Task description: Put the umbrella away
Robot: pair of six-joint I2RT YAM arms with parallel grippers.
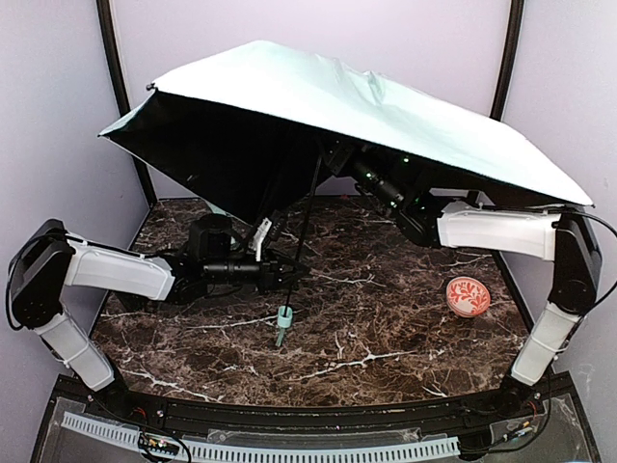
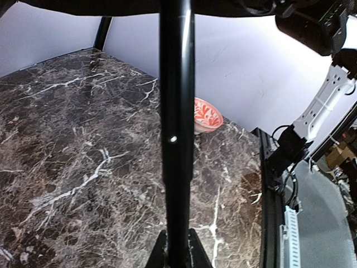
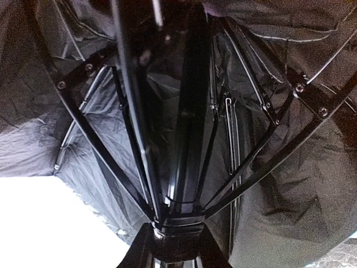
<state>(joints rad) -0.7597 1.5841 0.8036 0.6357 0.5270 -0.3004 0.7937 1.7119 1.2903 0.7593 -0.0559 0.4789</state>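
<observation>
The umbrella (image 1: 366, 106) is open over the back of the table, mint-green outside, black inside. Its thin black shaft (image 1: 304, 231) slants down to the small mint handle (image 1: 283, 318) near the table middle. My left gripper (image 1: 297, 271) is shut on the shaft just above the handle; in the left wrist view the shaft (image 2: 177, 128) runs up between the fingers (image 2: 156, 254). My right gripper (image 1: 339, 157) reaches under the canopy and is opening at the black runner hub (image 3: 181, 220), where the ribs (image 3: 262, 162) meet.
An orange-red white-patterned bowl (image 1: 469, 295) lies on the dark marble table (image 1: 386, 338) at the right, also in the left wrist view (image 2: 207, 115). Black frame posts (image 1: 114, 58) and pale walls close in the back corners.
</observation>
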